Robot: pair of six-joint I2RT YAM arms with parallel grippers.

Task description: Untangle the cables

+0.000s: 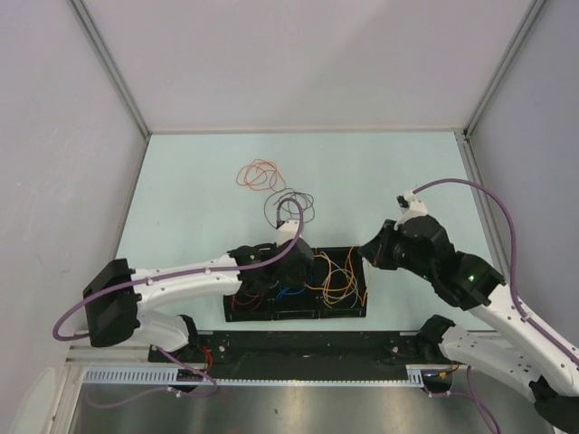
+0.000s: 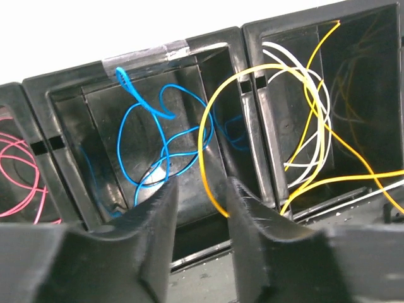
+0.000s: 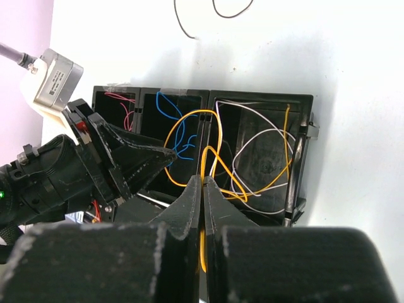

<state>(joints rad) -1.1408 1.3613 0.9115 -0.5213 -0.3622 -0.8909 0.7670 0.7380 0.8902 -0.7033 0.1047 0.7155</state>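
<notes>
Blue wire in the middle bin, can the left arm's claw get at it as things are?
Probably yes: the left claw is open right before the open-topped bin, with the blue wire just ahead. A yellow wire crosses its path and could snag.

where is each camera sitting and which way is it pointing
Top external: above and behind the bases, looking down on the table and black tray; both arms show.
Left wrist: on the left arm, looking into the tray's compartments; left gripper fingers apart at the bottom.
Right wrist: looks down on the tray; right gripper shut on yellow cable.
Both wrist views share the blue cable and that yellow loop.
</notes>
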